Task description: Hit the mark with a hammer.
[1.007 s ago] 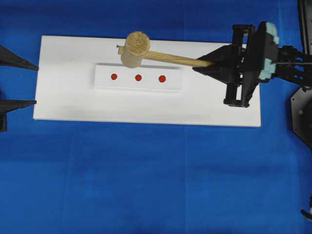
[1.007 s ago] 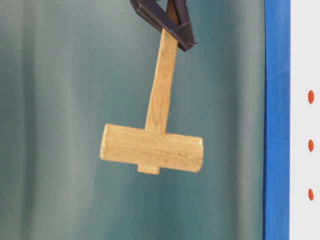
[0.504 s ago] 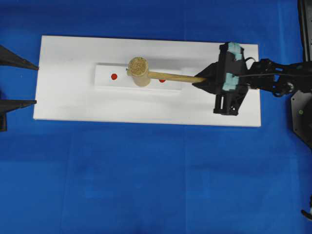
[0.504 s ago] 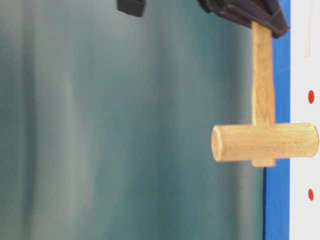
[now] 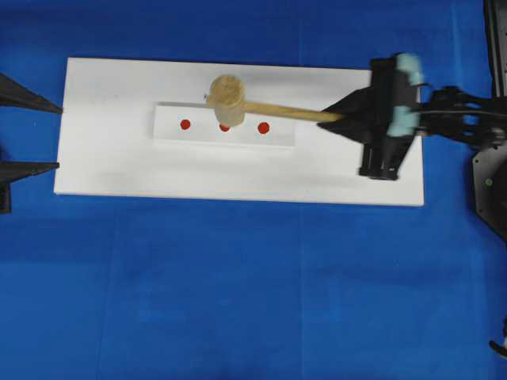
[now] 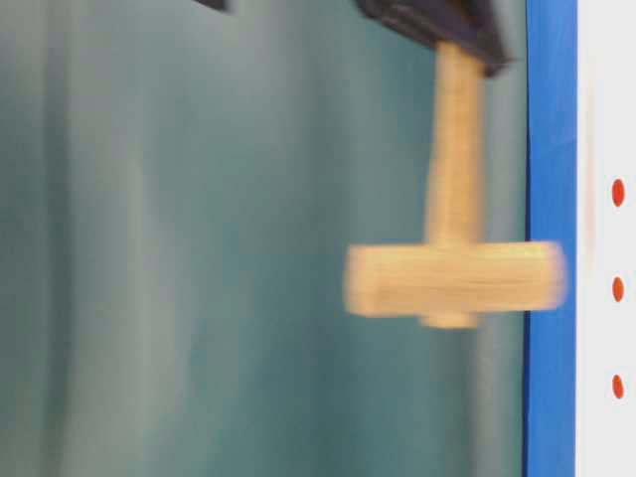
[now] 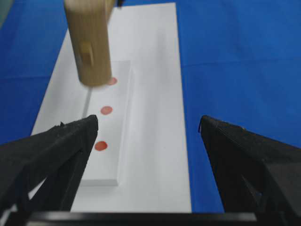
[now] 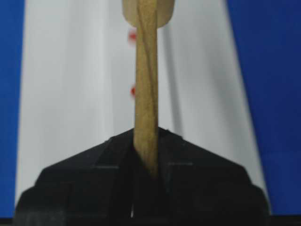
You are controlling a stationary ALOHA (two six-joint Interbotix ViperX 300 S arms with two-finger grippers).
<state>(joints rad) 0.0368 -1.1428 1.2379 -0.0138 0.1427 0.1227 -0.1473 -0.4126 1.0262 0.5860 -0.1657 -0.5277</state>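
Observation:
The hammer (image 5: 226,93) is a light wooden mallet, and my right gripper (image 5: 337,117) is shut on the end of its handle (image 8: 146,94). Its head hangs in the air, blurred, just off the board (image 6: 452,280), above the middle dot of the white strip (image 5: 166,131). The mark (image 5: 264,127) is the right-hand, slightly larger red dot, uncovered beside the handle (image 6: 618,192). In the left wrist view the head (image 7: 89,42) partly hides that far dot. My left gripper (image 5: 59,138) stands open at the board's left end, with nothing between its fingers (image 7: 148,125).
The strip lies on a white rectangular board (image 5: 238,174) on a blue cloth (image 5: 238,301). Two smaller red dots (image 5: 185,124) (image 5: 224,127) share the strip. The right arm's body (image 5: 491,182) sits at the right edge.
The right gripper swung the hammer head down onto the strip over the middle dot, then lifted it off again. The left gripper has not moved.

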